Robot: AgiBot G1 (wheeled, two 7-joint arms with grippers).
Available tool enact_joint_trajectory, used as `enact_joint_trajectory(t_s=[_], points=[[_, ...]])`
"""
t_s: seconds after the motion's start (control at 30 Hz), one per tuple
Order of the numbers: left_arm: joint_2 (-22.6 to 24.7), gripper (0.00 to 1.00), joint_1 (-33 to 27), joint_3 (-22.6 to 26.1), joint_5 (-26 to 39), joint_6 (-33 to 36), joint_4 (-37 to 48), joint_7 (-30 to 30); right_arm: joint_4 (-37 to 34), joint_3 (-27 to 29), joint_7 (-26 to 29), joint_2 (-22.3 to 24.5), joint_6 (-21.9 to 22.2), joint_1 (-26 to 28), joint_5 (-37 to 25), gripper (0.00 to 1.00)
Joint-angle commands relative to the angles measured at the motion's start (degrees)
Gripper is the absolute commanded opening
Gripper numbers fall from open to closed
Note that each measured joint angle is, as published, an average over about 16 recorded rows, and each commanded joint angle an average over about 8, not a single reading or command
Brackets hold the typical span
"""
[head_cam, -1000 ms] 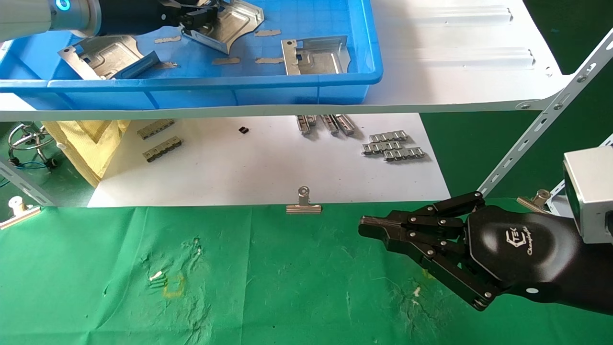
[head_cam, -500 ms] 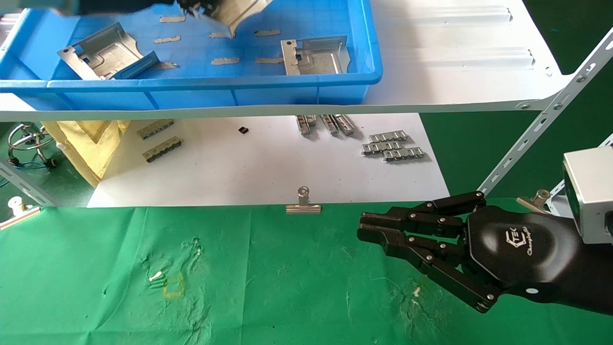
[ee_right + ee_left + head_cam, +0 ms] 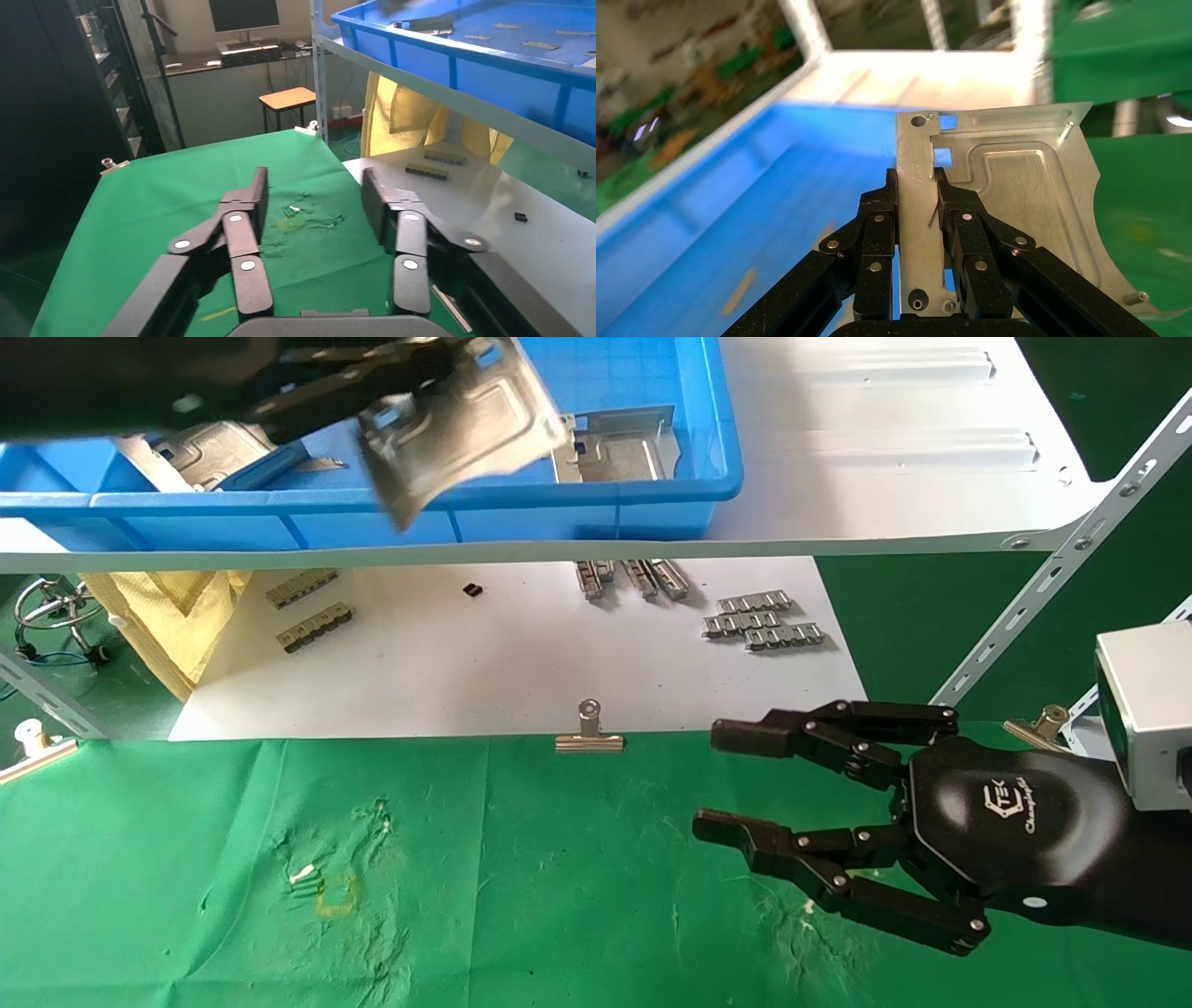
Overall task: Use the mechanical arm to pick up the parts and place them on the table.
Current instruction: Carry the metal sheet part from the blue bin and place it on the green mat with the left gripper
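My left gripper (image 3: 410, 379) is shut on a silver stamped part (image 3: 466, 426) and holds it in the air above the front wall of the blue bin (image 3: 372, 509). In the left wrist view the fingers (image 3: 876, 225) clamp the part's flange (image 3: 916, 210), with the embossed plate (image 3: 1018, 189) to one side. Two more parts lie in the bin, one at the left (image 3: 209, 449), one at the right (image 3: 619, 444). The green-cloth table (image 3: 466, 877) lies below. My right gripper (image 3: 726, 780) is open and empty high above the green cloth at the right.
The bin stands on a white metal shelf (image 3: 885, 439) with a slanted brace (image 3: 1062, 570). Under it a white sheet (image 3: 512, 663) holds small grey linked strips (image 3: 764, 621). A silver binder clip (image 3: 590, 733) sits at the cloth's far edge. Yellow cloth (image 3: 168, 617) hangs at the left.
My left gripper has lifted the part out of the bin and brought it toward me, over the bin's front wall. My right gripper, shut before, has opened.
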Motion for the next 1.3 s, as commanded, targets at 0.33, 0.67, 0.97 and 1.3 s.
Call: enact_joint_trajectory(t_s=[0.33,0.67,0.97,1.3], points=[[-13.4,0.00,13.0,5.0,-13.0,5.2,-20.2,8.0,0.0,0.0,0.0,0.0,0.0,0.0,0.0,1.00],[-21.2,0.00,25.5,17.0,-18.4,3.6,-26.4,16.7,0.0,0.0,0.0,0.0,0.0,0.0,0.0,1.00],[-16.2,0.00,28.2,22.3,-12.4,2.3,-13.4,28.4,0.0,0.0,0.0,0.0,0.0,0.0,0.0,1.00],[-11.4,0.80,26.3,24.1,-8.9,-0.3,-2.8,36.8,0.0,0.0,0.0,0.0,0.0,0.0,0.0,1.00]])
